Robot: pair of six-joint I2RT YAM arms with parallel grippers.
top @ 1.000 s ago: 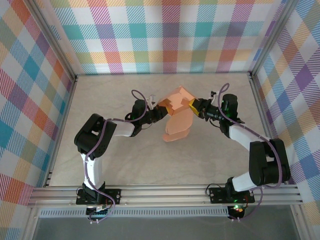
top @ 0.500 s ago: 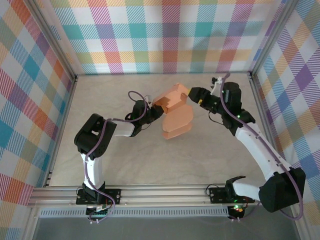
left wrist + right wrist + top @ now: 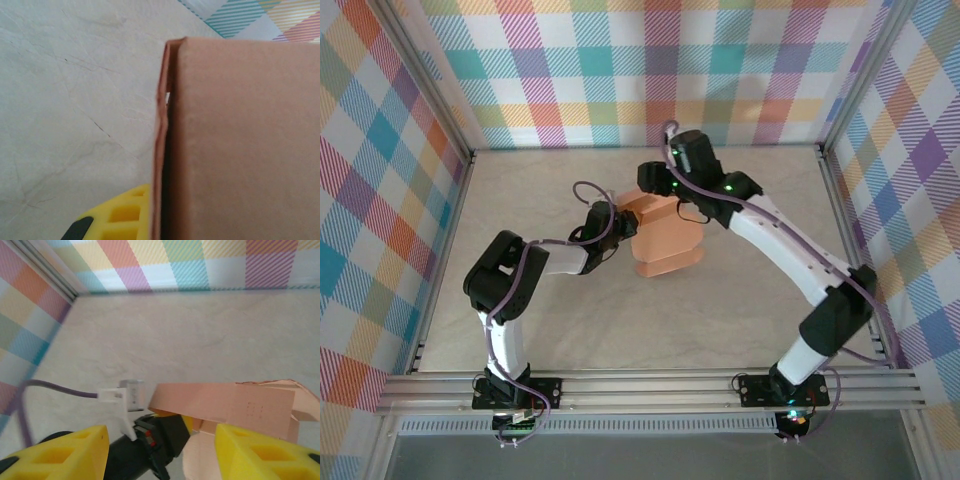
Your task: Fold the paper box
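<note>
The paper box sits in the far middle part of the tabletop, between the two arms. It looks only partly formed: its nearer portion is a flat rounded body, and its far portion rises into a folded wall.

The left gripper has its jaws clenched on the left edge of this wall. In the left wrist view the card stands very close, and two layers show at the edge with a thin gap between them. I judge this grip serves as an anchor, so that the light card does not slide or spring open while the other arm works on it.

The right gripper reaches over the far end of the box from the right. Its jaws are released, wide apart, with no card between them. Probably it is placed there to come down on a flap or to press the wall.

Whether the underside of the box rests fully on the tabletop, I cannot tell.
</note>
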